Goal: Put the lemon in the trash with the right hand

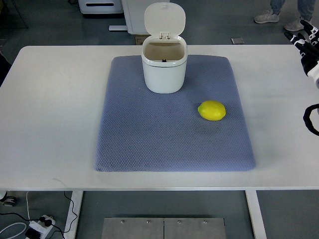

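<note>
A yellow lemon (212, 110) lies on the right part of a blue-grey mat (149, 139). A small white trash bin (164, 72) stands at the back middle of the mat, its lid (165, 19) flipped up and its inside empty. My right hand (303, 41) shows at the picture's right edge, over the table's far right corner, well to the right of and behind the lemon. Its black and white fingers are stretched out and hold nothing. The left hand is out of view.
The mat lies on a white table (50, 109). A black cable loop (311, 119) of my right arm shows at the right edge. A person's shoes (267, 17) stand on the floor beyond the table. White equipment (102, 6) stands behind it.
</note>
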Robot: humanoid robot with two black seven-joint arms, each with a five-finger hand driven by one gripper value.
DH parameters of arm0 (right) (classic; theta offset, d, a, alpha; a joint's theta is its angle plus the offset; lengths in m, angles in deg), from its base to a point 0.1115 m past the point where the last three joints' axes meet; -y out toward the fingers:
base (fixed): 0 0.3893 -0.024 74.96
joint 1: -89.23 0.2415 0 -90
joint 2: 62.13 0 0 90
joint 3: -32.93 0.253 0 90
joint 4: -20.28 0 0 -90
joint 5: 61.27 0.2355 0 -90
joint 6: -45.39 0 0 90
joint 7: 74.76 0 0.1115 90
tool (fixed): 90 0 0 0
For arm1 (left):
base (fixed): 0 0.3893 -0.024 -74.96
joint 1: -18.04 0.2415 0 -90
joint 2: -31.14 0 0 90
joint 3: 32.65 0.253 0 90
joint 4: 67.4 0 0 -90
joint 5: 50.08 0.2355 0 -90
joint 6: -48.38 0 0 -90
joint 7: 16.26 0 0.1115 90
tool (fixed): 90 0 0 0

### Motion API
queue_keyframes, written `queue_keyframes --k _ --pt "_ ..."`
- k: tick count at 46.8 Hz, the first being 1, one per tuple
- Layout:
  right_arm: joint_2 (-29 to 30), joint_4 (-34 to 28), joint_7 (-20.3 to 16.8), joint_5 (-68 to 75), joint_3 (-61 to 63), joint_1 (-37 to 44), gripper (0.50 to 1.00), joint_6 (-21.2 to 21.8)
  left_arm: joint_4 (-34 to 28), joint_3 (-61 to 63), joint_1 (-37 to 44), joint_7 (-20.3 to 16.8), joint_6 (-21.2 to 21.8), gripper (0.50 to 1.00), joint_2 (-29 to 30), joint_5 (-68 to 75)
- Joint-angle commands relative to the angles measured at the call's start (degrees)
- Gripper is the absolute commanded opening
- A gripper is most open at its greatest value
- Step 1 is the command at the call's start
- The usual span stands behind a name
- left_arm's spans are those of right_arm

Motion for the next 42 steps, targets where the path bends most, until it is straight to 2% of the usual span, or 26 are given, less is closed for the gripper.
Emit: queue_keyframes --k 1,42 --pt "0.0 0.0 0.0 0.0 0.0 0.0 1.000 0.0 0.0 0.3 0.1 -0.1 0.1 1.000 0.0 0.0" --pt "0.2 0.1 0.0 -0.1 -0.2 0.0 1.000 0.0 0.1 0.3 -0.5 0.1 -0.6 1.000 0.0 -0.1"
